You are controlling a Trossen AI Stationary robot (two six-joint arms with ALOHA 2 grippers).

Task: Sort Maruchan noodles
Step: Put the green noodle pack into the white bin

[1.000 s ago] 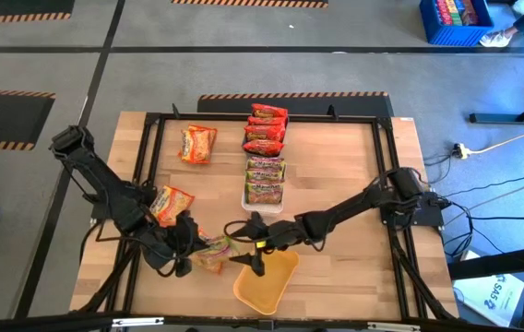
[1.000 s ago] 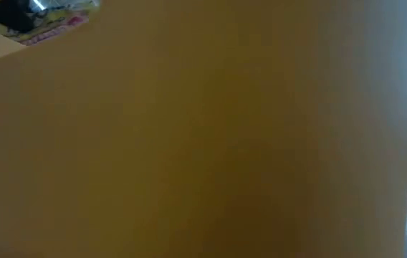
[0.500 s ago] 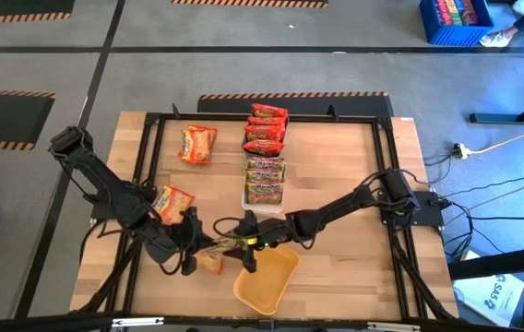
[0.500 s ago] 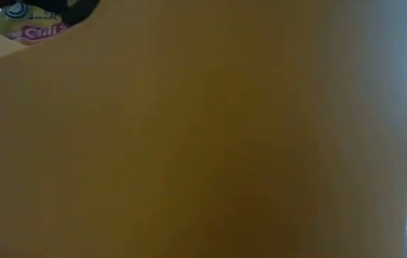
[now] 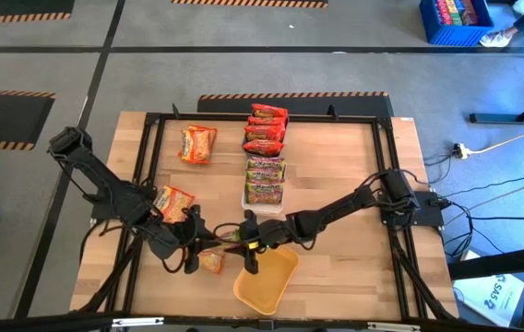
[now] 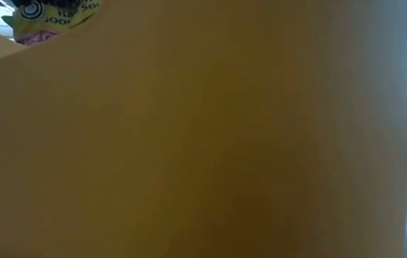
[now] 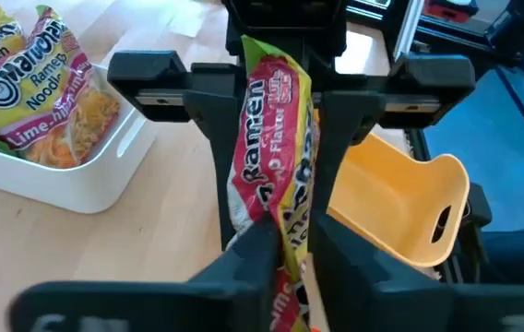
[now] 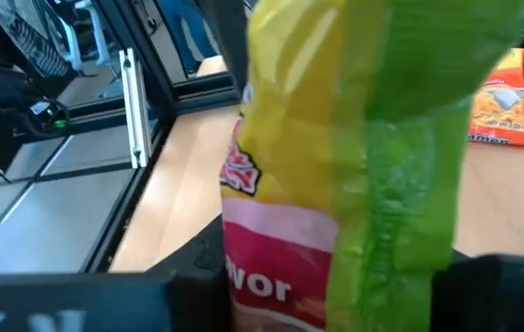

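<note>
A green, red and yellow Maruchan noodle packet (image 7: 276,157) stands on edge in the air between my two grippers, just left of the orange-yellow tray (image 5: 267,281) at the table's near edge. My left gripper (image 5: 197,242) is starting to open at the packet's left end. My right gripper (image 5: 241,240) is shut on its right end. An orange packet (image 5: 208,263) lies flat on the table below them. Two more orange packets (image 5: 197,143) (image 5: 172,201) lie flat at the left. My left gripper has the packet's near end (image 7: 285,235) between its two fingers, coming level from the table's left. The packet stands on edge, clear of the table. My right gripper has its fingers (image 7: 216,120) on the two flat faces of the packet's other end (image 7: 271,88). It comes level from the table's right, facing the left gripper.
A white tray (image 5: 264,195) in the table's middle holds green-and-red packets, and red packets (image 5: 267,129) lie in a row behind it. The orange-yellow tray's wall (image 6: 211,143) fills the low view. A black frame (image 5: 151,129) runs round the table.
My right gripper has moved toward the table's left onto the packet's free end. My left gripper has raised the packet a little and turned it from lying slanted to standing on edge. The orange packet beneath now shows on the table.
</note>
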